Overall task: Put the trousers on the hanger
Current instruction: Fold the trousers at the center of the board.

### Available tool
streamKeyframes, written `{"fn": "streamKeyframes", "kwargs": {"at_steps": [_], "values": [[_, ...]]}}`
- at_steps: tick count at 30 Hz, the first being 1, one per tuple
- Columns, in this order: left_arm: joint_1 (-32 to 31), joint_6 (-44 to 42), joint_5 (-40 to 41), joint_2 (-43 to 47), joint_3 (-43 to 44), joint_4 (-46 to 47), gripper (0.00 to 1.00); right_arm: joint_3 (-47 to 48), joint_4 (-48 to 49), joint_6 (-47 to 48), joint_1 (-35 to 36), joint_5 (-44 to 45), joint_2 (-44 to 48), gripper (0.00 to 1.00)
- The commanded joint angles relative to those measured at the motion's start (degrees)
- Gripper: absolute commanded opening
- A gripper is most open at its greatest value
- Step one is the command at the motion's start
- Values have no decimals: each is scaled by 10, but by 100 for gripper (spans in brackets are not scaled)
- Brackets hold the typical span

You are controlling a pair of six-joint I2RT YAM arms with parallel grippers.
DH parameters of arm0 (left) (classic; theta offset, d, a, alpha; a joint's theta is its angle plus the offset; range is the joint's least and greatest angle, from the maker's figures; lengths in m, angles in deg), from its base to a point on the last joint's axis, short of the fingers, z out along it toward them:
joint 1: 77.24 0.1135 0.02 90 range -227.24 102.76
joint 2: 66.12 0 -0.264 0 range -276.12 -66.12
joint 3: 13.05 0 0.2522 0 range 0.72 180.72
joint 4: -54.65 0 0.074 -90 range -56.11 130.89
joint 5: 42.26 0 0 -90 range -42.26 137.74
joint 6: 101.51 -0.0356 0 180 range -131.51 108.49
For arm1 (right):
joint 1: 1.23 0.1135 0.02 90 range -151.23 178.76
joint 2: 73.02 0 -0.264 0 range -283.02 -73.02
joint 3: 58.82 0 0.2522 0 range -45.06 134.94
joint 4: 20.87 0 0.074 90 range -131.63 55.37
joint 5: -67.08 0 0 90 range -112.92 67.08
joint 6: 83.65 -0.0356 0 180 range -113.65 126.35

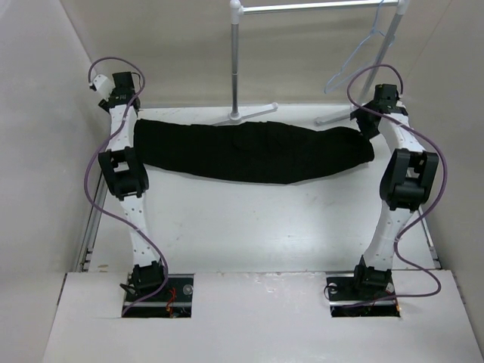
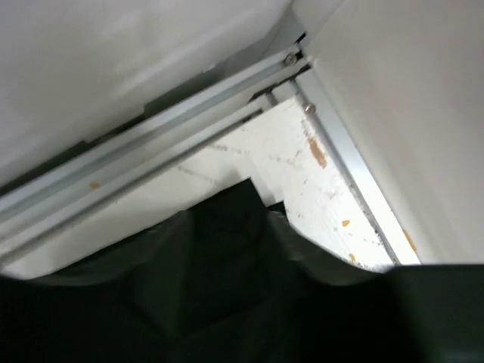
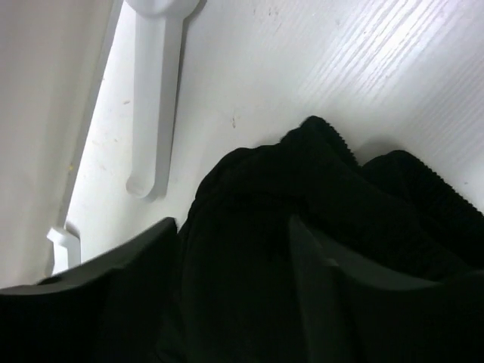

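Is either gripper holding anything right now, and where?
Neither; both are opening over the trousers: left gripper at the left end, right gripper at the right end.

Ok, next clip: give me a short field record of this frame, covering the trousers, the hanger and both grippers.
trousers: stretched in a long band across the far side of the table, between the two grippers
hanger: hanging from the rack rail, far right, nothing on it
left gripper: at the trousers' left end, fabric under its opening fingers
right gripper: at the right end, fabric bunched under its opening fingers
task state: trousers not yet on the hanger
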Motion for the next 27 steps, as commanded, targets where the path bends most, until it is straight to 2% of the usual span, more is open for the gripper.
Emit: {"fn": "streamKeyframes", "kwargs": {"at_steps": [1, 3, 6, 8, 10, 11, 13, 16, 17, 19, 22, 24, 27], "values": [[3, -28, 6, 83, -20, 93, 50, 16, 9, 10, 9, 27, 43, 73], [3, -25, -3, 131, -73, 93, 53, -34, 26, 27, 12, 27, 84, 79], [-12, -4, -16, 221, -226, 136, 54, -171, 85, 35, 13, 36, 173, 78], [-37, 21, -44, 271, -349, 187, 54, -281, 125, 20, 13, 40, 233, 68], [-55, 38, -70, 282, -405, 205, 54, -367, 151, 1, 5, 32, 273, 48], [-64, 45, -86, 282, -426, 213, 54, -403, 162, -4, -2, 35, 287, 45], [-72, 57, -108, 261, -436, 219, 54, -446, 188, -3, -20, 25, 296, 51], [-72, 66, -136, 218, -426, 228, 54, -460, 234, 15, -46, -24, 282, 72], [-70, 68, -144, 201, -418, 224, 54, -451, 238, 21, -53, -46, 267, 76], [-58, 77, -151, 179, -414, 222, 53, -429, 244, 20, -67, -71, 234, 79], [-35, 86, -150, 162, -422, 216, 53, -399, 251, 10, -77, -70, 197, 78], [-20, 86, -146, 162, -436, 215, 53, -384, 262, 5, -81, -69, 175, 63], [2, 85, -133, 177, -469, 206, 53, -370, 245, -6, -89, -69, 153, 30]]}}
